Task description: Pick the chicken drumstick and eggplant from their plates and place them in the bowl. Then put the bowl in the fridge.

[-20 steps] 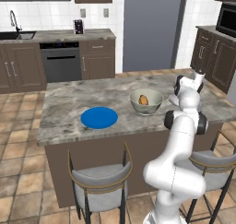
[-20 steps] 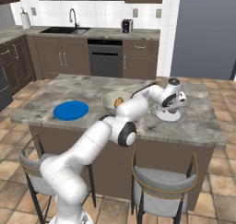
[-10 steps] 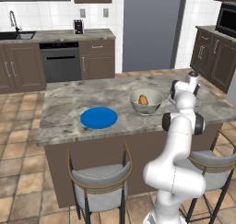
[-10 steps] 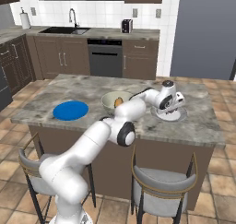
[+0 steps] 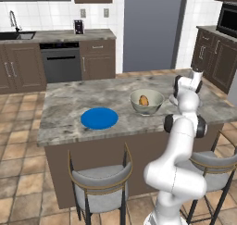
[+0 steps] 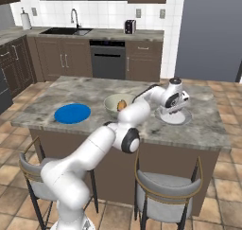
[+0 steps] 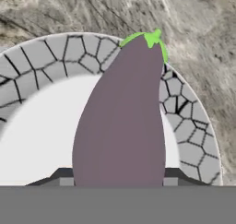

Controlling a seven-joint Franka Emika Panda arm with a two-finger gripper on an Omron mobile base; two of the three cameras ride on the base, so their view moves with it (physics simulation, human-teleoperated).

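Eggplant (image 7: 122, 121): smooth, probably slippery, firm; grasp mid-body (clear of the green stem). Gripper (image 6: 169, 111) state: cannot tell.

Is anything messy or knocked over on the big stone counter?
Nothing stands out. The chicken drumstick sits inside the bowl, the blue plate lies flat, and the eggplant rests on its grey-rimmed plate. No spills.

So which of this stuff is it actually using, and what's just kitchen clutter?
In use:
eggplant
grey-rimmed plate
chicken drumstick
bowl
blue plate
fridge

Just there:
sink
dishwasher
stools
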